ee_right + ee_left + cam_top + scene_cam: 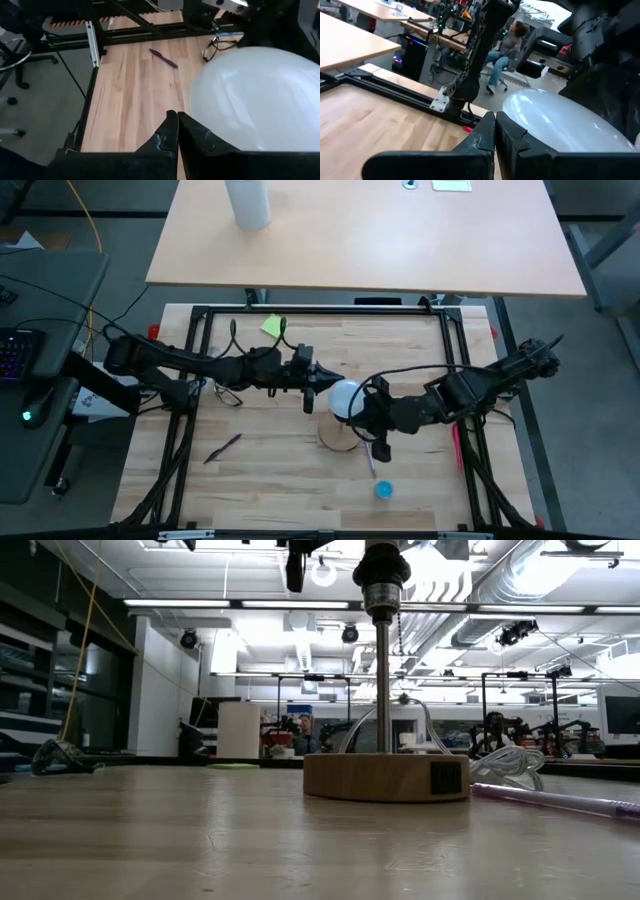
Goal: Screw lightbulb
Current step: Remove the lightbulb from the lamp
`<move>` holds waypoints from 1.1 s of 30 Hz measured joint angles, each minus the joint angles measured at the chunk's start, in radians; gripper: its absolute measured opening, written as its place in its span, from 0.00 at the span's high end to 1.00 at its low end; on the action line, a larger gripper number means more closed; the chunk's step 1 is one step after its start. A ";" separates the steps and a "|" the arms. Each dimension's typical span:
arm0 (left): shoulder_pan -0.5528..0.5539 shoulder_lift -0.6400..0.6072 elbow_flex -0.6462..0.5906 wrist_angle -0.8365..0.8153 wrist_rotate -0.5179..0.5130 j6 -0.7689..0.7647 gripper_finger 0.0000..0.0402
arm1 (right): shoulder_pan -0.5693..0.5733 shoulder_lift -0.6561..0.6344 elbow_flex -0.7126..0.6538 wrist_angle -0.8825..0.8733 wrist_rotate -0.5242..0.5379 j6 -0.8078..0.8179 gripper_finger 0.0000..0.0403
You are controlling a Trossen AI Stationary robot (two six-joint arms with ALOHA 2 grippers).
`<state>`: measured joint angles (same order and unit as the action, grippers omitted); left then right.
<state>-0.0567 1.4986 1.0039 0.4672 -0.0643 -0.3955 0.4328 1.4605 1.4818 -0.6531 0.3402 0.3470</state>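
Note:
The white lightbulb [345, 398] is raised above the table's middle, between my two arms. Its lower end is hidden, so I cannot tell whether it stands in the black socket [383, 585]. That socket tops a metal post on the round wooden base [385, 778]. My left gripper [315, 392] is shut and level at the globe's left side [560, 117]. My right gripper [363, 413] is shut and slants down at the globe's right side [255, 95]. My left gripper comes level from the table's left, and the outer side of one finger [517, 137] lies right beside the globe's side [535, 125]; I cannot tell whether they touch. My right gripper slants down from the table's right, one finger's [200, 135] outer side next to the globe's lower curve [225, 135]; I cannot tell whether it touches.
On the wooden table lie a pair of glasses [228, 395], a purple pen [224, 447], a pink pen [371, 461], a blue cap [384, 490] and a yellow note [272, 326]. A tall white cylinder [248, 202] stands on the far desk. A seated person [505, 47] shows beyond the table.

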 joint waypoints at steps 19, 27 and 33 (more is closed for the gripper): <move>-0.122 -0.273 -0.001 -0.418 0.037 -0.021 1.00 | -0.027 -0.056 -0.001 -0.347 0.096 0.036 1.00; -0.155 -0.454 -0.001 -0.617 -0.132 0.048 1.00 | -0.028 -0.123 -0.001 -0.449 0.042 0.083 1.00; -0.017 -0.425 0.000 -0.637 -0.231 0.095 1.00 | 0.007 -0.116 -0.001 -0.294 -0.073 0.085 1.00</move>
<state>-0.0741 1.0740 1.0042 -0.1700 -0.2949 -0.3009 0.4394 1.3450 1.4812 -0.9473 0.2668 0.4315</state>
